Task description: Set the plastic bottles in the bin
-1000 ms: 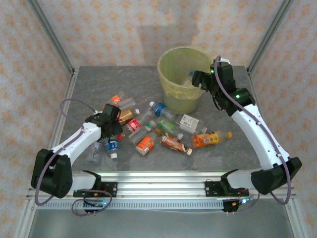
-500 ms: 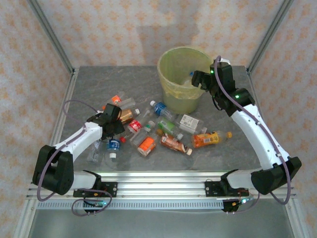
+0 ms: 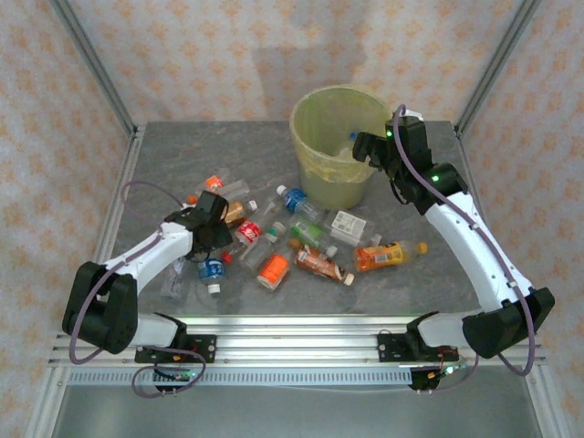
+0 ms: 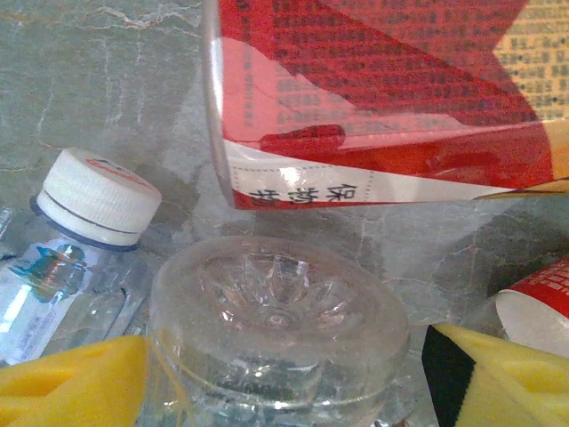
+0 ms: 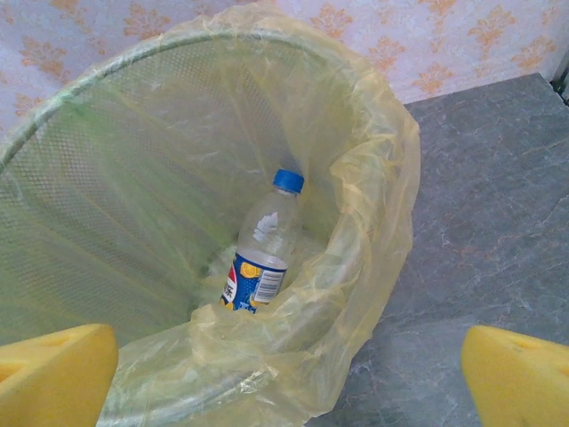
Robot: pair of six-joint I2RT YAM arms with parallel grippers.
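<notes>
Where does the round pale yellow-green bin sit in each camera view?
Top external: round pale yellow-green bin at the far side of the table, right of centre.
Right wrist: the bin spans left and centre, seen from above.
Shared landmark: the translucent yellowish bag folded over its rim.

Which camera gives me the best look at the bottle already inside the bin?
Right wrist: the blue-capped bottle leans against the bin liner, cap and label plain. Top external catches a small blue glimpse inside the rim. Left wrist faces table bottles.

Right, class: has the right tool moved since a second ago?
No. The right tool still hangs open over the bin, at the same spot against its rim.
</notes>
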